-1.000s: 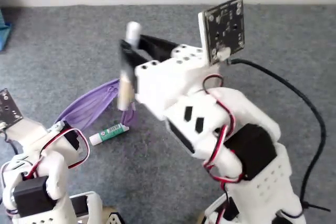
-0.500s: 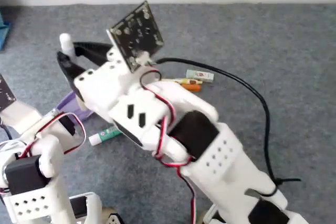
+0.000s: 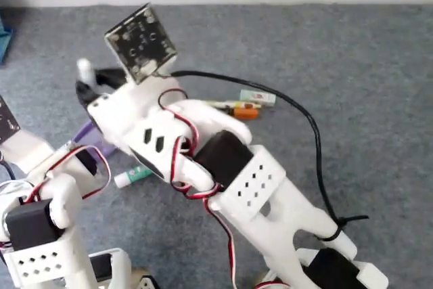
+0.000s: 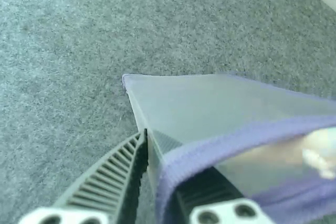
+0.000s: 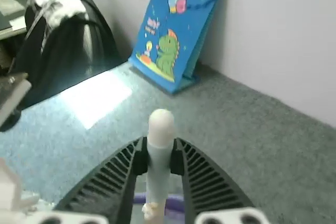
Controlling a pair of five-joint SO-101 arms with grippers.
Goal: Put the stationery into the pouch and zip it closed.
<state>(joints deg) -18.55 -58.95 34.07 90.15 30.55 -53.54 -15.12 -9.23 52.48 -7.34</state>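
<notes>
My right gripper (image 5: 158, 153) is shut on a white-capped pen (image 5: 159, 124), held upright between its fingers. In the high view this gripper (image 3: 91, 89) hangs over the far left of the carpet with the pen's cap (image 3: 84, 67) sticking up. Just below it lies the purple pouch (image 3: 86, 132), mostly hidden by the arm. My left gripper (image 4: 144, 142) is shut on the pouch's corner; the translucent pouch (image 4: 210, 108) with its purple zip band (image 4: 236, 137) stands open. A green-and-white glue stick (image 3: 130, 176) lies beside the pouch.
More stationery (image 3: 245, 105) lies on the grey carpet beyond the right arm: an orange marker and a small white piece. A blue dinosaur bag (image 5: 176, 30) leans on the wall. The left arm's base (image 3: 40, 228) stands at the near left.
My right arm has swung left with the pen, from over the middle of the carpet to above the pouch. The left arm has kept its hold on the pouch.
</notes>
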